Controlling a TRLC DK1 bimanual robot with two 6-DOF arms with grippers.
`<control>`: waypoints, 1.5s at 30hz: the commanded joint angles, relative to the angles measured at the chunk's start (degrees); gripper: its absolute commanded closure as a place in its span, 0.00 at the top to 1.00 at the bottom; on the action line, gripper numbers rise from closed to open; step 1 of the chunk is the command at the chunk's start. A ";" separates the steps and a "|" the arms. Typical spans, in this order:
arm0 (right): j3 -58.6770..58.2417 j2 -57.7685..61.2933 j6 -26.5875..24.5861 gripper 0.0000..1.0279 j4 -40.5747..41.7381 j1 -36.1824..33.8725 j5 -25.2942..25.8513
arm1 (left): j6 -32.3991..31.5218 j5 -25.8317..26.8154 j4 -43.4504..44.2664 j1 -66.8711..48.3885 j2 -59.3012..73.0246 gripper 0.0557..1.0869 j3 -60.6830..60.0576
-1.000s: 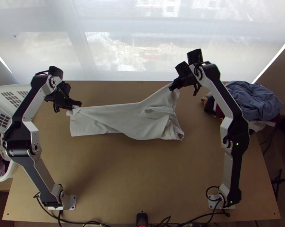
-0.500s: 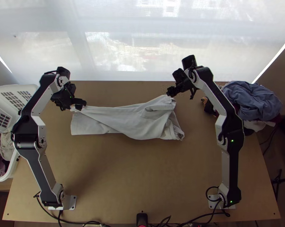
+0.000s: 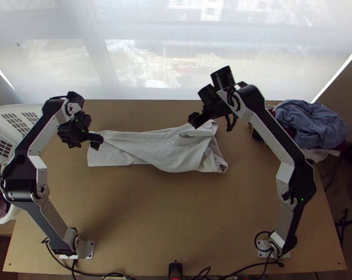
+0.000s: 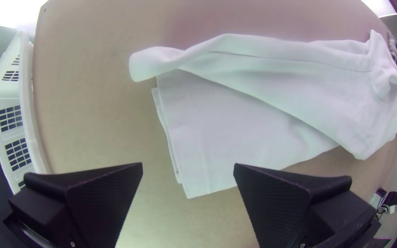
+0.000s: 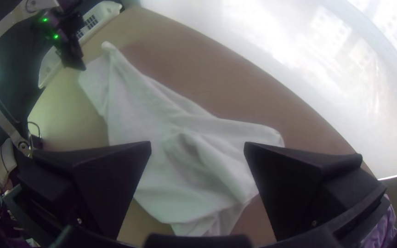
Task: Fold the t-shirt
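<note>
The white t-shirt (image 3: pixel 162 149) lies as a long folded strip across the far half of the table, its far edge turned over diagonally and its right end bunched. My left gripper (image 3: pixel 95 140) stands open above the strip's left end; in the left wrist view, the shirt (image 4: pixel 235 119) lies beyond my left gripper (image 4: pixel 188 167). Over the far right part of the cloth is my right gripper (image 3: pixel 196 121). In the right wrist view, the wrinkled cloth (image 5: pixel 184 160) shows between the parted fingers of my right gripper (image 5: pixel 197 147).
A white laundry basket (image 3: pixel 17 109) stands at the table's left edge. A heap of clothes with a blue garment (image 3: pixel 311 123) lies at the far right. Bare wood (image 3: pixel 176 214) stretches in front of the shirt.
Both grippers have let go of the shirt. The raised right corner has dropped down. My right gripper has moved left over the cloth; the left one shifted right, then slightly back left.
</note>
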 commanded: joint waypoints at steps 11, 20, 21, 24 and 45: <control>-26.26 -8.95 -3.86 0.91 8.78 9.46 1.20 | -2.38 -2.51 10.52 0.09 1.24 0.92 -7.20; -32.14 -6.40 -3.86 0.91 13.44 9.81 1.55 | -3.78 -1.45 10.69 -0.35 3.09 0.86 -7.99; -32.41 -5.96 -3.86 0.91 13.70 9.90 1.55 | -3.87 -1.28 10.69 -0.35 3.26 0.85 -8.17; -32.93 -4.90 -3.86 0.91 14.49 9.90 1.55 | -4.05 -0.40 10.61 -0.09 3.70 0.76 -8.52; -33.02 -0.95 -3.59 0.91 16.60 9.90 2.60 | -5.45 3.56 4.89 1.41 -1.13 0.03 -2.90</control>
